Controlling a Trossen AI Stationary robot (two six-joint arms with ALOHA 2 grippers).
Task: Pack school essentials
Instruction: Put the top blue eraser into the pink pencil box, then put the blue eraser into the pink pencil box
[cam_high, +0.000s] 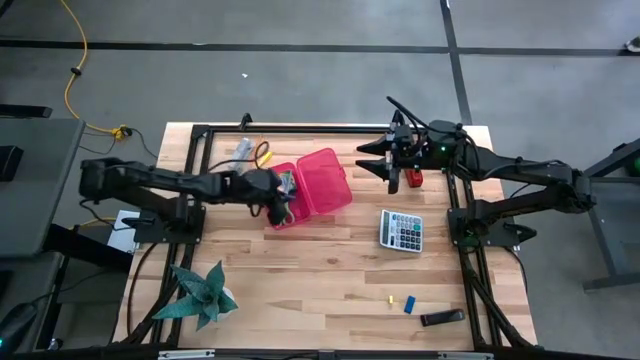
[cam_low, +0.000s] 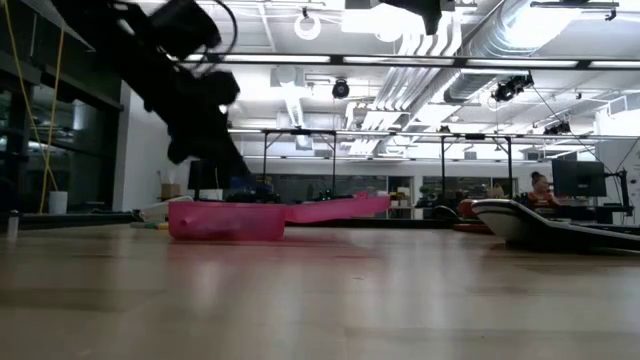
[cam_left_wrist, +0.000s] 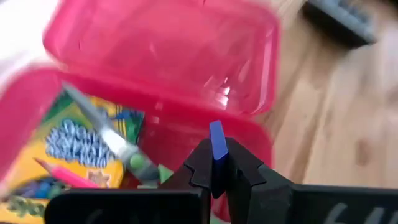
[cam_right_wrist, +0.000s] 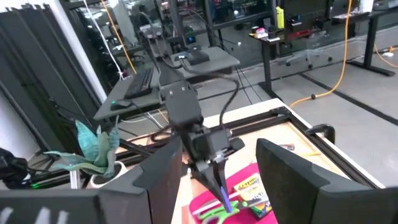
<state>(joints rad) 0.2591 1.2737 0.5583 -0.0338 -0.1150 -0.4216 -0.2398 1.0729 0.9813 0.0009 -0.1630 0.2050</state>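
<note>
An open pink plastic box (cam_high: 288, 205) lies on the table with its lid (cam_high: 325, 178) swung out toward the right. Inside the box are a yellow-and-green crayon box (cam_left_wrist: 78, 146), green-handled scissors (cam_left_wrist: 112, 140) and a pink pencil (cam_left_wrist: 68, 175). My left gripper (cam_high: 277, 192) hangs over the box's base, shut on a small blue piece (cam_left_wrist: 216, 144). My right gripper (cam_high: 378, 165) is open and empty at the far right, next to the red stapler (cam_high: 413, 179). A second blue piece (cam_high: 409, 304) and a tiny yellow piece (cam_high: 389, 299) lie near the front edge. My left gripper pinches the small blue piece (cam_left_wrist: 216, 140) between its two fingertips (cam_left_wrist: 200, 163), and the piece's free end sticks out past them. The fingers point down from above the box, as the right wrist view (cam_right_wrist: 225, 200) shows. The piece is clear of the box and the table.
A grey calculator (cam_high: 401, 230) lies right of the box. A black oblong thing (cam_high: 441, 318) lies at the front right. A green plant (cam_high: 200, 295) stands at the front left. Small things (cam_high: 255, 151) lie at the far edge behind the box. Bare wood spans the table's middle and front.
</note>
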